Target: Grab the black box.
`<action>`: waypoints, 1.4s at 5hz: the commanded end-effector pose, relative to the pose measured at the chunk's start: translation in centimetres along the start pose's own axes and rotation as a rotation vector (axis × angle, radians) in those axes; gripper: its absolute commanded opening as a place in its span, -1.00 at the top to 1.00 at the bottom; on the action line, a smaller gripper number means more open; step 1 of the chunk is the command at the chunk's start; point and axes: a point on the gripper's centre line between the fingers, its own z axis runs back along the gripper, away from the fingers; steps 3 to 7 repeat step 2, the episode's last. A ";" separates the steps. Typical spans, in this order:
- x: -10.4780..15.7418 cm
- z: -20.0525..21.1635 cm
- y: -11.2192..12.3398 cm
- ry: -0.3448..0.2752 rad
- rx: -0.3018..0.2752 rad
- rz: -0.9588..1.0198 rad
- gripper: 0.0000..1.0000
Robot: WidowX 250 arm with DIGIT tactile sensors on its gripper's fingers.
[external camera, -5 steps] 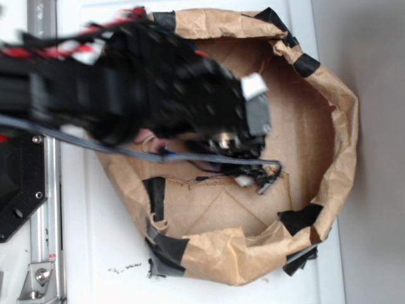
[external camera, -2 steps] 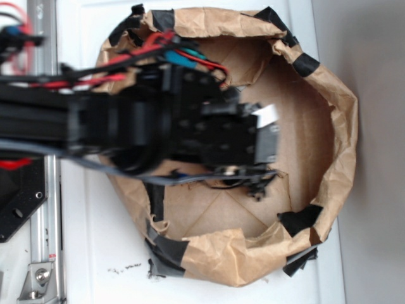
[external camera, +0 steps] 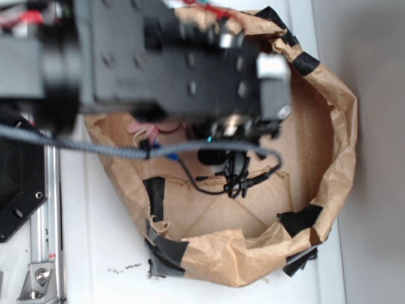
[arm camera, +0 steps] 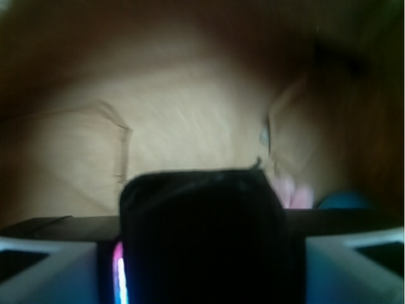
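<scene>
In the wrist view the black box (arm camera: 202,234) fills the lower middle as a dark rounded block, wedged between the pale fingers (arm camera: 57,266) of my gripper (arm camera: 202,253), which is shut on it. Blurred brown cardboard lies well below it. In the exterior view the arm is large and close to the camera, and my gripper (external camera: 237,130) hangs above the floor of the brown paper enclosure (external camera: 342,126). The arm and dangling wires hide the box there.
A pink plush (external camera: 144,133) lies against the left inner wall, also seen as a pink blur (arm camera: 294,193) beside something blue (arm camera: 345,201). Black tape patches (external camera: 155,193) mark the paper wall. A black plate (external camera: 19,183) and a metal rail (external camera: 44,253) stand at the left.
The arm has risen toward the camera and looks much larger. Its gripper end has shifted slightly toward the back of the enclosure.
</scene>
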 end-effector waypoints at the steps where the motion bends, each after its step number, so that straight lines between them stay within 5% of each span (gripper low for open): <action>1: 2.6 7.2 2.2 -0.045 -0.038 -0.209 1.00; 7: 2.5 7.0 2.3 -0.043 -0.024 -0.187 1.00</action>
